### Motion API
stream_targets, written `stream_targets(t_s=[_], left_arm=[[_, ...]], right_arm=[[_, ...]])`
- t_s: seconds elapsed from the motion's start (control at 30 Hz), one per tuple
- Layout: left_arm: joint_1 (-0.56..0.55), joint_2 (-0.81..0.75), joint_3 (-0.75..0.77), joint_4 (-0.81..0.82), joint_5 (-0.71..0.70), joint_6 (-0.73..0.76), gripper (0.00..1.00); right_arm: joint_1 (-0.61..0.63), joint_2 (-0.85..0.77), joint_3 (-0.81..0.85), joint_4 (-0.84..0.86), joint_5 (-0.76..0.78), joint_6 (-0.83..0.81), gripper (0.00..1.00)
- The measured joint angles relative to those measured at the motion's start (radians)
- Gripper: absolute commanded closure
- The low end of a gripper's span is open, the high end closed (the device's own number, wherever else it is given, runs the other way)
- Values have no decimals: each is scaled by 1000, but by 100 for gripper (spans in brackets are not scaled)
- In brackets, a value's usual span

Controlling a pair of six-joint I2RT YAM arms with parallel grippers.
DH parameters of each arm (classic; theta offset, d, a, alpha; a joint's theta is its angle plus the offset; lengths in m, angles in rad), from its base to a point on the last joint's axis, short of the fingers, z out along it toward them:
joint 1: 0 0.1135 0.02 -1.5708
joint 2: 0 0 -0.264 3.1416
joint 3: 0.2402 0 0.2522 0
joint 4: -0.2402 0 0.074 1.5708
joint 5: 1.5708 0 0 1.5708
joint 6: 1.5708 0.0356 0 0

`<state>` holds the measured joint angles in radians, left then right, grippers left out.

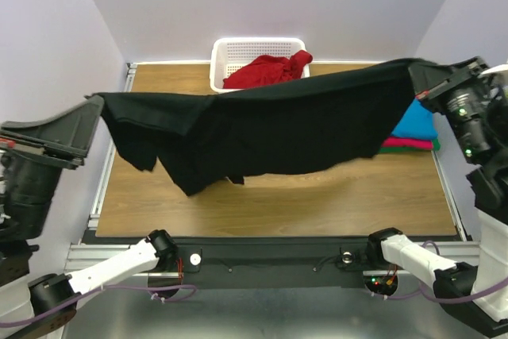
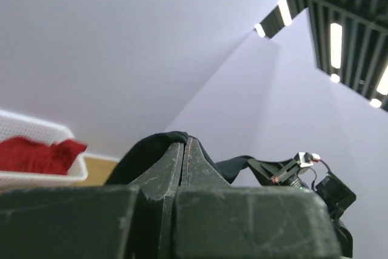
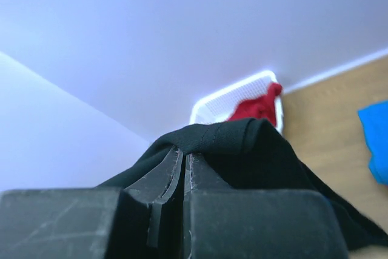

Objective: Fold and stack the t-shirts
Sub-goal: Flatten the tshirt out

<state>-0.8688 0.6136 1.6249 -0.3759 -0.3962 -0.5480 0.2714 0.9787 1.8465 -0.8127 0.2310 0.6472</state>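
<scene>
A black t-shirt [image 1: 270,129] hangs stretched in the air across the table, held at both ends. My left gripper [image 1: 97,105] is shut on its left corner, cloth bunched over the tips [image 2: 184,139]. My right gripper [image 1: 414,75] is shut on its right edge, the hem folded over the tips [image 3: 187,152]. The shirt sags in the middle, its lower edge dangling above the wooden table [image 1: 317,204]. A red t-shirt [image 1: 266,69] lies crumpled in the white basket [image 1: 225,53]. Folded t-shirts, turquoise-blue [image 1: 417,123] on top of pink-red and green, are stacked at the right.
The white lattice basket stands at the back centre against the wall. The folded stack sits near the table's right edge, partly behind the black shirt. Both arm bases are at the near edge. Lavender walls close in on three sides.
</scene>
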Motion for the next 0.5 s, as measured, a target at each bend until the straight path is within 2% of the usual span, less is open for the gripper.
stream_targets(t_s=[0.17,0.3,0.43,0.5], left_arm=[[0,98,194,-23,80,57,100],[0,141,267,-37,94,90,100],[0,166,274,-44,36,119,100],[0,190,263,-45,-57,140,100]], right_arm=[[0,22,157,-22,-25,-24,100],[0,10,198,-26,-38,-40,100],[0,16,181,-36,-30,-51,100],[0,46,168,-42,-19,-58,100]])
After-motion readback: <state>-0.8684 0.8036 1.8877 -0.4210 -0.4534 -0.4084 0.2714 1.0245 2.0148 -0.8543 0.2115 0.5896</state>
